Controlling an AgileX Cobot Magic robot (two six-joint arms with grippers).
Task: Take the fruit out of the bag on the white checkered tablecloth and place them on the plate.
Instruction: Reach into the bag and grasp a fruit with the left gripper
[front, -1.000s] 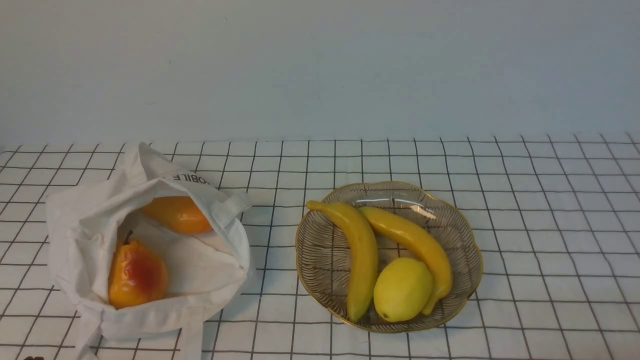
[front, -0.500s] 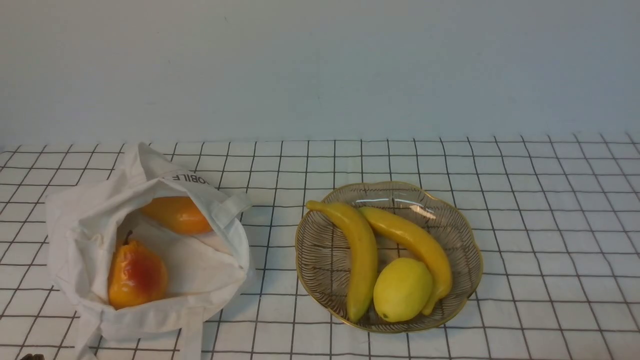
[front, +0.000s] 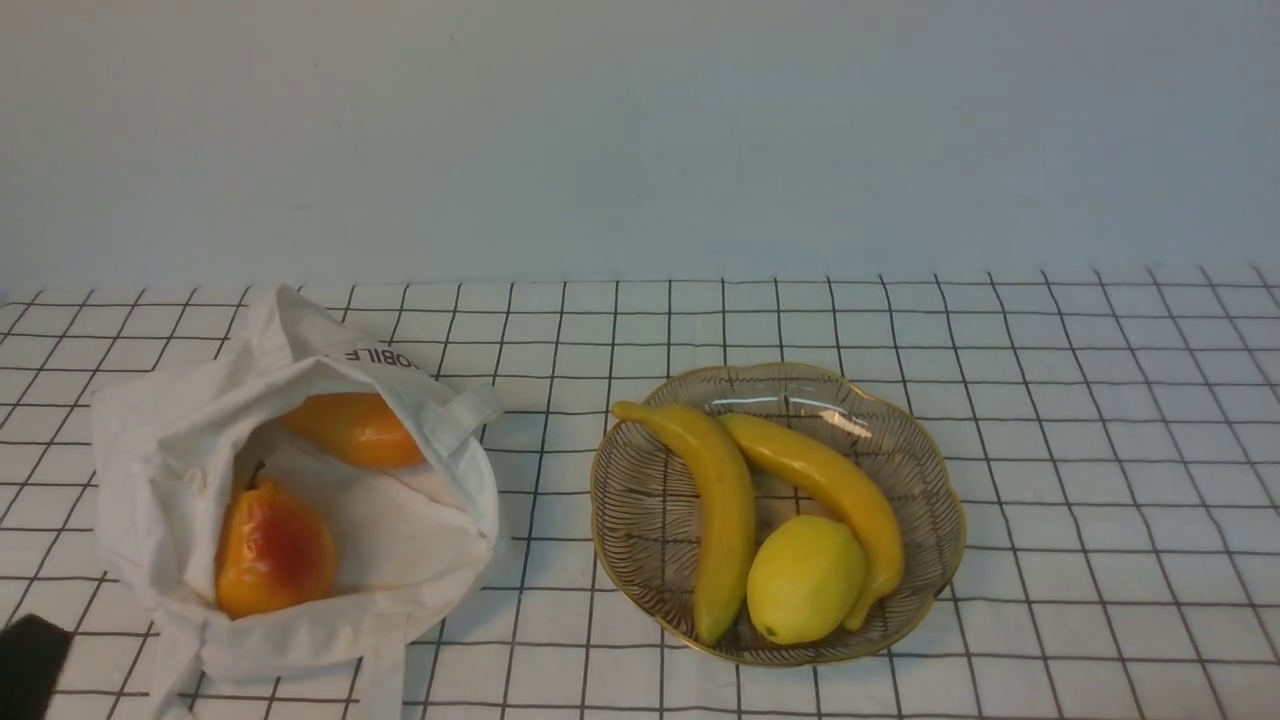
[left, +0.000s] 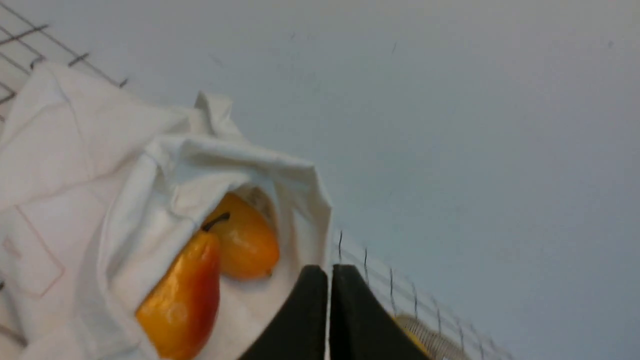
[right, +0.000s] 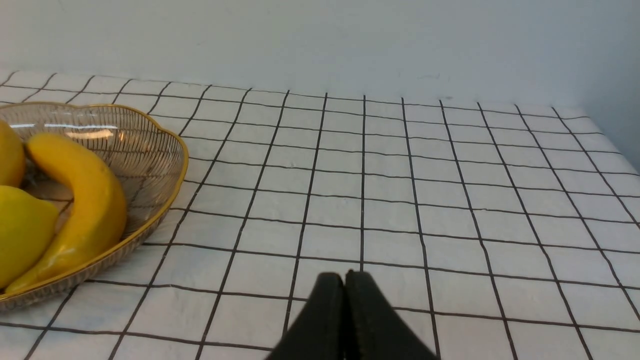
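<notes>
The off-white bag (front: 180, 440) lies open on the white checkered tablecloth (front: 1100, 450) at the left. Inside it are the pear (front: 272, 548) with a red blush and the oblong orange fruit (front: 355, 430); both also show in the left wrist view, the pear (left: 182, 300) and the oblong one (left: 247, 240). The gold-rimmed glass plate (front: 900, 420) stands right of the bag. My left gripper (left: 330, 272) is shut and empty, near the bag's mouth; it shows as a black tip at the front view's lower left corner (front: 30, 660). My right gripper (right: 344, 277) is shut and empty over bare cloth, right of the plate (right: 150, 150).
Two long yellow bananas (front: 725, 500) and a pale yellow lemon (front: 805, 578) lie in the plate. The bag's strap handles (front: 385, 670) trail toward the table's front edge. A plain wall stands behind the table.
My left gripper has come up into the front view's lower left corner, closer to the bag. The fruit, bag and plate have not moved.
</notes>
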